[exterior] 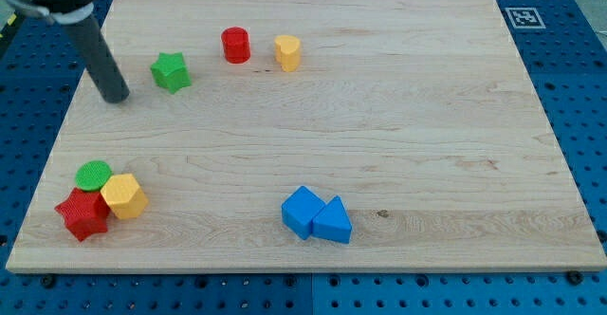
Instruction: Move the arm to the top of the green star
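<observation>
The green star [170, 71] lies near the top left of the wooden board [398, 125]. My tip [116, 97] rests on the board to the star's left and slightly lower, with a small gap between them. The dark rod slants up from the tip to the view's top left corner.
A red cylinder [235, 45] and a yellow block [287, 52] lie right of the star. At the bottom left a green cylinder [93, 176], a red star [83, 213] and a yellow block [124, 196] cluster together. A blue block [302, 210] and a blue triangle [333, 222] touch at bottom centre.
</observation>
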`<state>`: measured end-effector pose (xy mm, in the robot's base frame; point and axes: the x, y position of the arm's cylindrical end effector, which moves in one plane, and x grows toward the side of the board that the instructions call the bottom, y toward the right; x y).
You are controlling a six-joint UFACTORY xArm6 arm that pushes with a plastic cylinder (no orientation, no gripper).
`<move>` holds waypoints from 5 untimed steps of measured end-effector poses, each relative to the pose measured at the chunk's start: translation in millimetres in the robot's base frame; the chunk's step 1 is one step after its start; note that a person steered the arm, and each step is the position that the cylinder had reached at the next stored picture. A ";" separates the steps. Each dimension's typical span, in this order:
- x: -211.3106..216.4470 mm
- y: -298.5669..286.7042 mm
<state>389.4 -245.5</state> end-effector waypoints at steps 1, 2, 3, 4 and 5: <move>-57.4 2.1; -97.7 51.4; -98.7 63.5; -80.7 63.4; -52.8 63.4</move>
